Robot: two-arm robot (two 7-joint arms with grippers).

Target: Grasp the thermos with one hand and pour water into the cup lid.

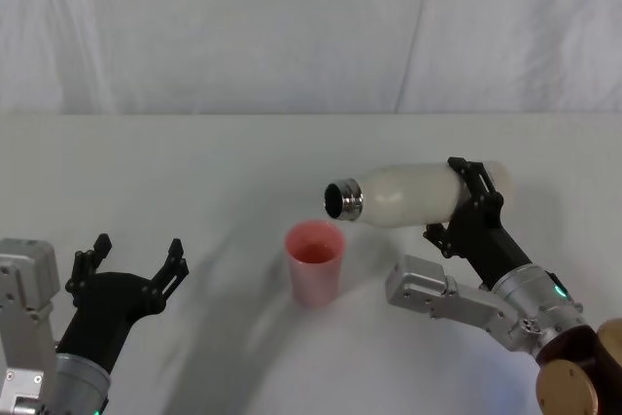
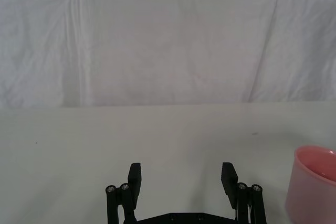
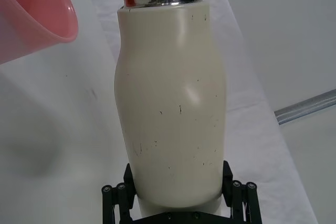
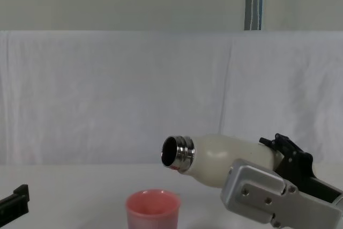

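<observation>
My right gripper [image 1: 465, 203] is shut on the lower body of the cream-white thermos [image 1: 413, 195], holding it tipped nearly level above the table. Its steel neck [image 1: 342, 201] points left, just above and right of the pink cup lid [image 1: 315, 261], which stands upright on the white table. In the chest view the thermos [image 4: 225, 159] hangs over the cup lid [image 4: 153, 208]. The right wrist view shows the thermos [image 3: 170, 108] between the fingers with the cup lid [image 3: 31, 14] at the upper left, beside its neck. My left gripper [image 1: 131, 264] rests open at the near left, with the cup lid [image 2: 312, 186] off to its side.
A white cloth backdrop [image 1: 311, 26] closes off the far side of the white table [image 1: 194, 162]. A metal pole [image 4: 254, 1] rises behind the backdrop at the right.
</observation>
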